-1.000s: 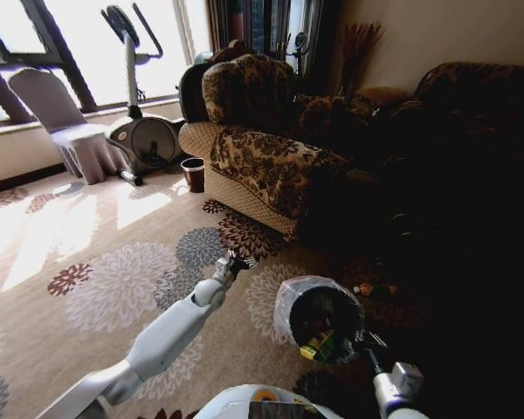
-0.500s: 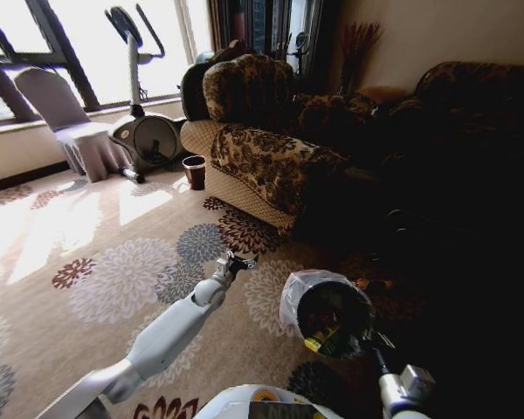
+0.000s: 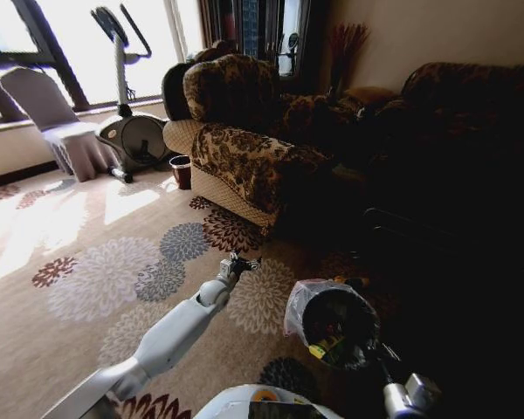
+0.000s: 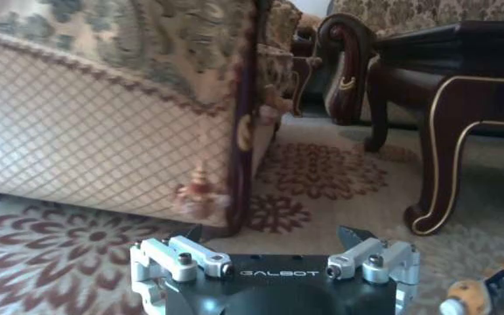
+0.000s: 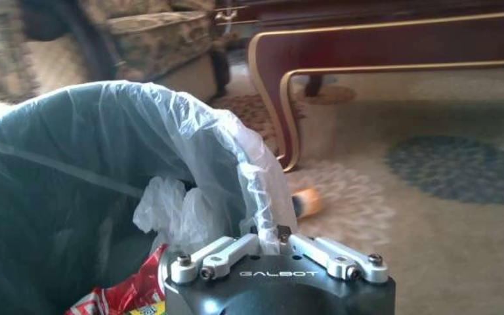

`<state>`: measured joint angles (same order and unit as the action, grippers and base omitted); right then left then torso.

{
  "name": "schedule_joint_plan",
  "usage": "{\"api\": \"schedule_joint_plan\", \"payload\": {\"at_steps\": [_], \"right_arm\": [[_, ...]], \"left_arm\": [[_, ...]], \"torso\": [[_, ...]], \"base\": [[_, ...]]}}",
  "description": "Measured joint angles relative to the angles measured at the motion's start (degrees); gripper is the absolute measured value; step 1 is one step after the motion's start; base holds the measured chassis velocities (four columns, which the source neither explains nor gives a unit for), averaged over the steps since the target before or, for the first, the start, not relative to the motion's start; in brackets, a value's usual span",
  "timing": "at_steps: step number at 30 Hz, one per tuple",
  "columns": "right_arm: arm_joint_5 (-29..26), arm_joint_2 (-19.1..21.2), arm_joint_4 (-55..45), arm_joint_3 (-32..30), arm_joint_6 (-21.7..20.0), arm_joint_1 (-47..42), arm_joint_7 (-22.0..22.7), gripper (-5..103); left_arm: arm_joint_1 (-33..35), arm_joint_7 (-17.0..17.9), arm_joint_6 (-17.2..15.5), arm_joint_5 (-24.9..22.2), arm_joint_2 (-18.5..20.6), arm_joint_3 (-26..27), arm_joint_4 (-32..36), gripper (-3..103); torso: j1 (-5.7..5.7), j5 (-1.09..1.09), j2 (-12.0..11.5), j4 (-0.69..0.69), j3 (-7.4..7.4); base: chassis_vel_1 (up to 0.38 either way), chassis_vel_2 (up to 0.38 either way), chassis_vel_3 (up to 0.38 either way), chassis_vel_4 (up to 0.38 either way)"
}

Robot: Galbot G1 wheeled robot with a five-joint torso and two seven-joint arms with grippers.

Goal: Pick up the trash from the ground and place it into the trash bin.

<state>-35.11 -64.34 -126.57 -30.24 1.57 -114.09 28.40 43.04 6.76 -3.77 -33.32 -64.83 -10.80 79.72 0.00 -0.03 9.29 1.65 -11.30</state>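
Now seemingly nearer: trash bin (image 3: pixel 334 319)

Smooth white-grey jointed left arm (image 3: pixel 170 336); black wrist block (image 4: pixel 274 292) lettered GALBOT, silver screwed finger links; white rounded torso top (image 3: pixel 266 403)

Floral carpet (image 3: pixel 96 279), lined trash bin (image 3: pixel 299 301) standing on it, armchair (image 3: pixel 236 157), small bottle (image 4: pixel 484 295) lying nearby
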Motion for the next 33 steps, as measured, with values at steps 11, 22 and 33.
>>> {"api": "schedule_joint_plan", "payload": {"at_steps": [11, 22, 33], "right_arm": [[0.6, -1.35, -0.65, -0.19, 0.89, -2.29, 0.29, 0], [0.64, -1.33, -0.67, -0.16, 0.9, -2.26, 0.17, 0], [0.65, -1.31, -0.67, -0.12, 0.9, -2.24, 0.16, 0]], "left_arm": [[-0.37, -0.24, 0.08, 0.0, -1.09, -0.29, -0.56, 100], [-0.38, -0.28, 0.09, 0.04, -1.07, -0.28, -0.56, 100], [-0.36, -0.34, 0.08, 0.04, -1.05, -0.26, -0.55, 100]], "torso": [[0.0, -0.05, -0.01, -0.01, 0.0], [0.0, 0.02, -0.01, -0.01, 0.0], [0.0, -0.03, -0.01, 0.0, 0.0]], "base": [[-0.372, -0.357, 0.358, 0.353], [-0.333, -0.353, 0.341, 0.336], [-0.145, -0.158, 0.136, 0.137]]}}
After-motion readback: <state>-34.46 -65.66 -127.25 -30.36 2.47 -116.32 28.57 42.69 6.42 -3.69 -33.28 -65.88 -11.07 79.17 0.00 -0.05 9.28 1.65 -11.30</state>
